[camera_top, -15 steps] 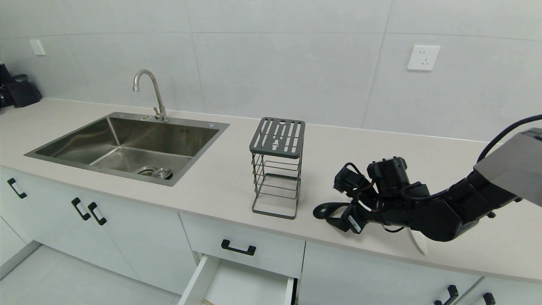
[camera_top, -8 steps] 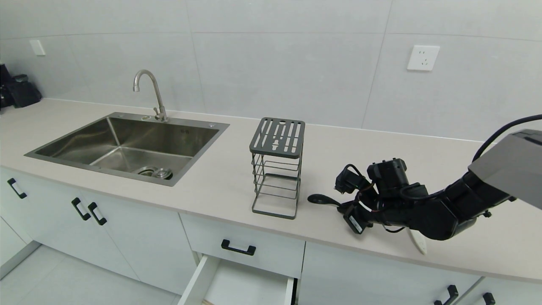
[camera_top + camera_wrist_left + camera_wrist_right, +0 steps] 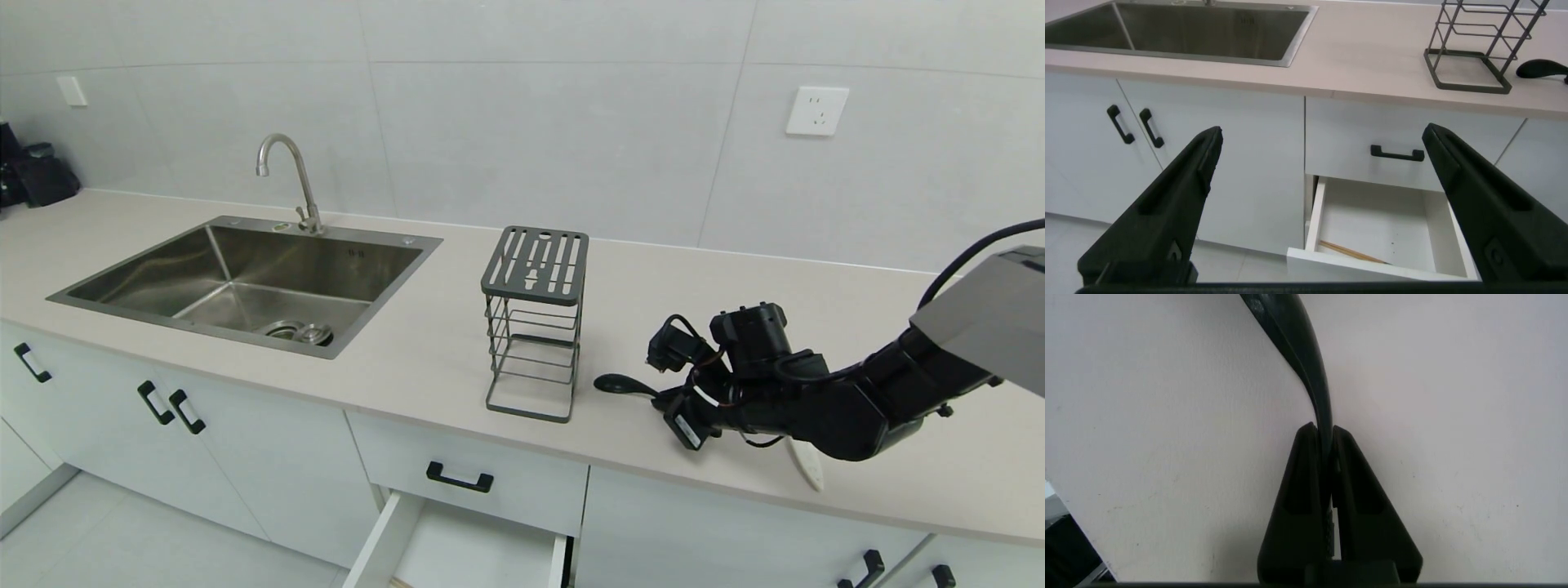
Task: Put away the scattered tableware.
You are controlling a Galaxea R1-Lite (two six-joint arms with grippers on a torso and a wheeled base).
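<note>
My right gripper (image 3: 668,398) lies low over the surface (image 3: 408,359), clamped on the handle of the black spoon (image 3: 614,384). In the right wrist view the two fingers (image 3: 1305,469) press together on either side of the thin handle, at the gripper's tip (image 3: 1324,434), and the spoon (image 3: 1290,343) curves away from them over the pale surface. The spoon's bowl points toward the wire rack (image 3: 535,322) and sits near the rack's foot on its right side, apart from it; I cannot tell whether the bowl touches the surface. A white utensil (image 3: 807,467) lies on the surface near its front edge, partly hidden under my right arm. The sink (image 3: 269,261) is set into the surface well to the left of the rack. My left gripper (image 3: 1323,135) hangs in front of the cabinets with its fingers spread wide and nothing between them. Past it I see the drawer (image 3: 1388,237) below the surface pulled out, with thin light sticks (image 3: 1351,253) lying on its bottom, and above it the rack's base (image 3: 1470,77) and the spoon's bowl (image 3: 1542,69).
</note>
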